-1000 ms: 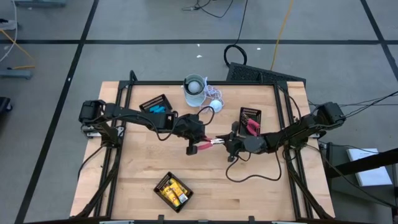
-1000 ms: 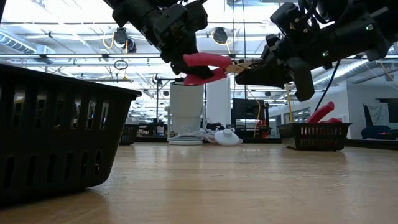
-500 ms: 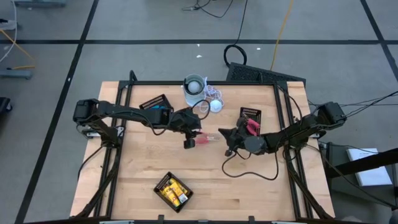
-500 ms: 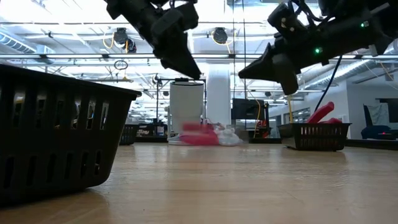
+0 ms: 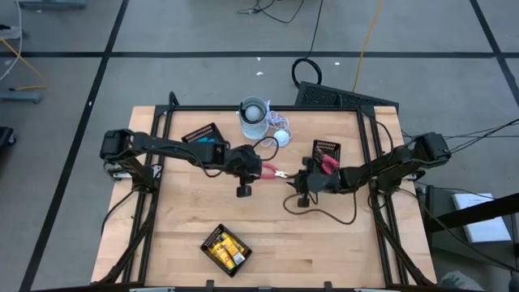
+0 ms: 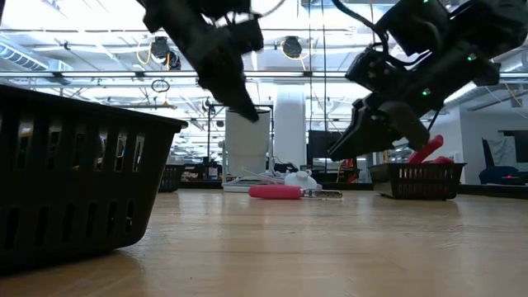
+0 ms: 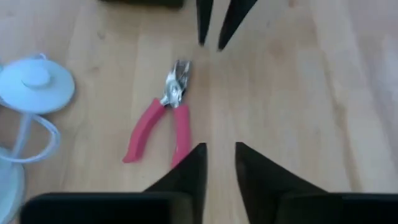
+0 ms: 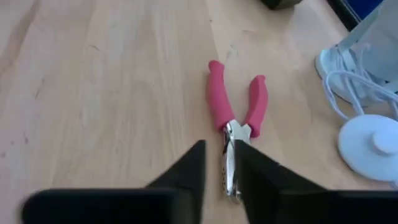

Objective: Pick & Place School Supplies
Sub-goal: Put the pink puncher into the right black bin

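Observation:
One red-handled plier-like tool (image 5: 272, 171) lies flat on the wooden table between my two grippers, its metal nose pointing toward the right arm; it also shows in the low view as the tool (image 6: 280, 192). My left gripper (image 7: 217, 168) hovers open just off its handle end. My right gripper (image 8: 221, 171) hovers open above its metal nose (image 8: 231, 168), clear of the table in the low view, where it shows as the right gripper (image 6: 342, 150). Other red-handled tools sit in the mesh tray (image 5: 326, 154).
A mesh tray with light-blue sticks (image 5: 204, 138) stands far left, and one with yellow-and-black pieces (image 5: 225, 247) stands near the front edge. A white cup (image 5: 254, 113) and a white corded disc (image 5: 282, 138) sit at the far edge. A black cable (image 5: 324, 215) trails under the right arm.
A second ago the tool hung in the air between both grippers, the left on its red handles and the right at its metal nose. Both let go, and the tool fell and now lies flat on the table. The right gripper has come down lower, tipped toward the tool.

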Motion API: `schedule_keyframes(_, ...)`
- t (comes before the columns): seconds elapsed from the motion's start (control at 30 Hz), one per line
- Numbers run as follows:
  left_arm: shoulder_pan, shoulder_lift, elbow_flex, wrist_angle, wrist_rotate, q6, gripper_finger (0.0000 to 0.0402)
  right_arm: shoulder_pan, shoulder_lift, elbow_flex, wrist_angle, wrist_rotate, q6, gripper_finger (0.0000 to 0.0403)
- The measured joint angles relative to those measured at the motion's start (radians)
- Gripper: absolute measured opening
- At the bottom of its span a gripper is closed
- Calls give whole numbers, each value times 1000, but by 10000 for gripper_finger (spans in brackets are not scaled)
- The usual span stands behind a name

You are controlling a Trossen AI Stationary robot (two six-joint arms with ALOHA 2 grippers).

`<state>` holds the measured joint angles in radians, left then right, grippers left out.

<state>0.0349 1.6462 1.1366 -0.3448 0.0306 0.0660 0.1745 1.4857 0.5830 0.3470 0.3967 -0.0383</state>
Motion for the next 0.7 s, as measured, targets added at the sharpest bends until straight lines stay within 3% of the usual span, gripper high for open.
schedule_keyframes(0.2,2,105,0,55,47,26,179,-40,0,2,30,-8,-38,191)
schedule_keyframes(0.33,17,173,0,62,45,21,233,-54,0,2,28,-9,-27,246)
schedule_keyframes(0.7,45,273,22,146,47,17,255,-57,0,2,31,-9,-37,242)
